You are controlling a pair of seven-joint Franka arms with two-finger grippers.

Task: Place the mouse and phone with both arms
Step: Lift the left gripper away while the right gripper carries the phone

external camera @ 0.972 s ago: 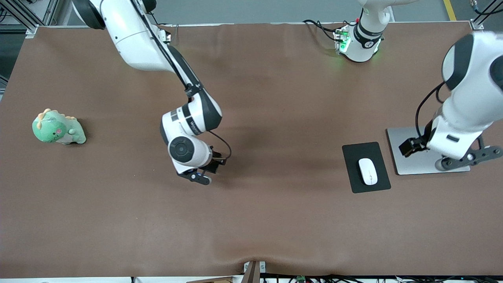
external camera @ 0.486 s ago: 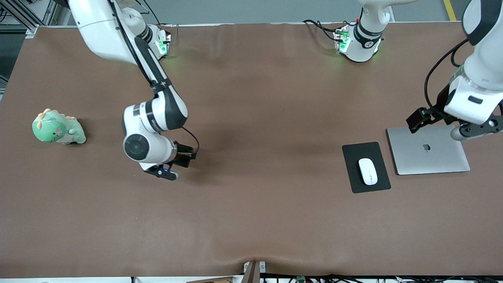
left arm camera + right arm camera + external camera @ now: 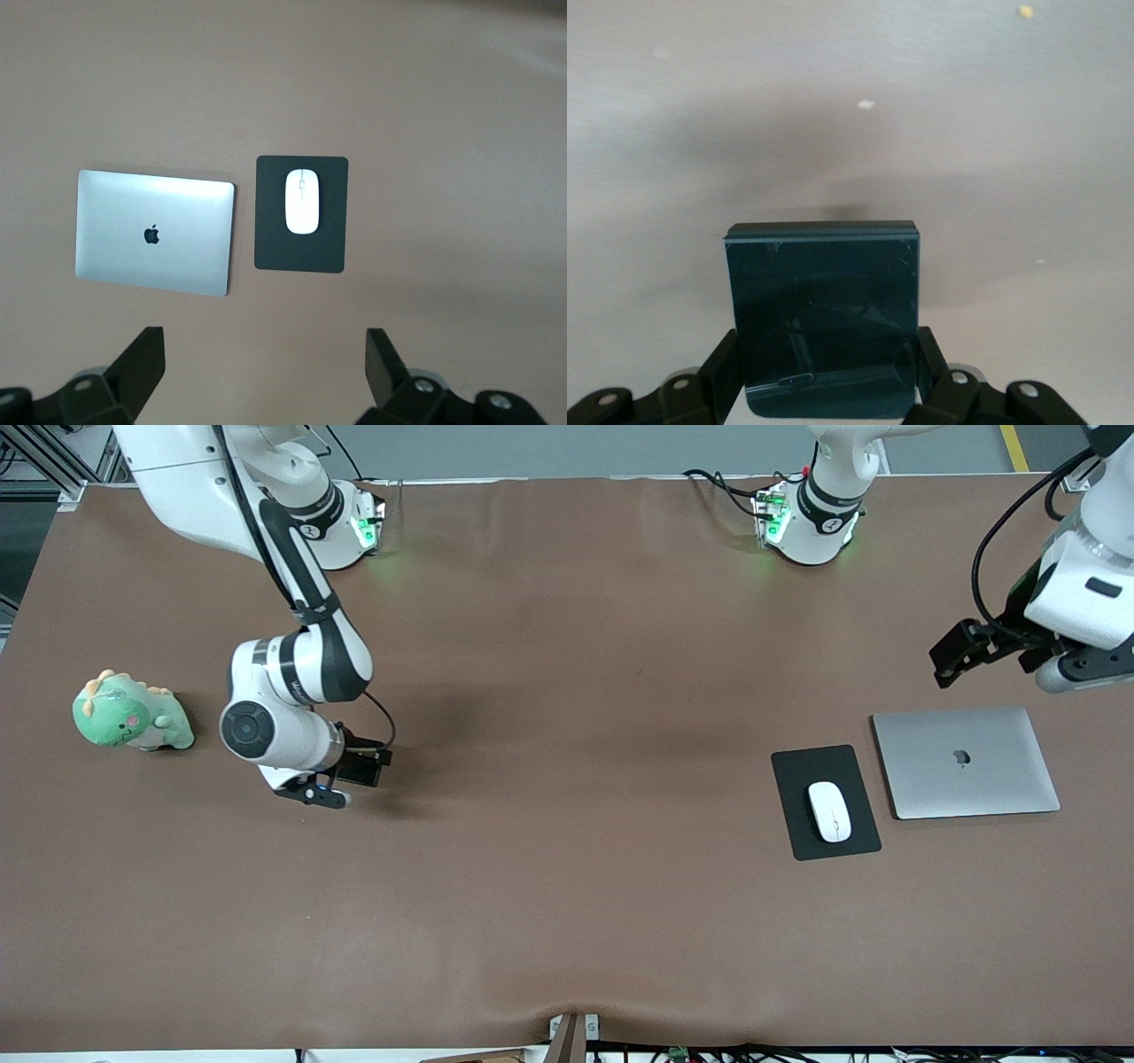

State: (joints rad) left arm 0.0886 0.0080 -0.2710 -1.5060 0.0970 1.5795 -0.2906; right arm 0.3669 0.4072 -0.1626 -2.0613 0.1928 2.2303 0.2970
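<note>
Two grippers for you: right gripper point(image 3: 332, 784), frame's left-centre, clamps the phone point(image 3: 824, 319); left gripper point(image 3: 961, 657), upper right, gapes empty.

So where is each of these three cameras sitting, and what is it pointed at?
Front view: high across the table, facing both arms; shows the right claw, left claw and a green toy.
Left wrist view: on the left arm, looking down at the laptop, mouse pad and mouse; its open fingers show.
Right wrist view: on the right arm, over bare table; its claw grips the phone.
Shared: front and left wrist views both show laptop, pad, mouse.
</note>
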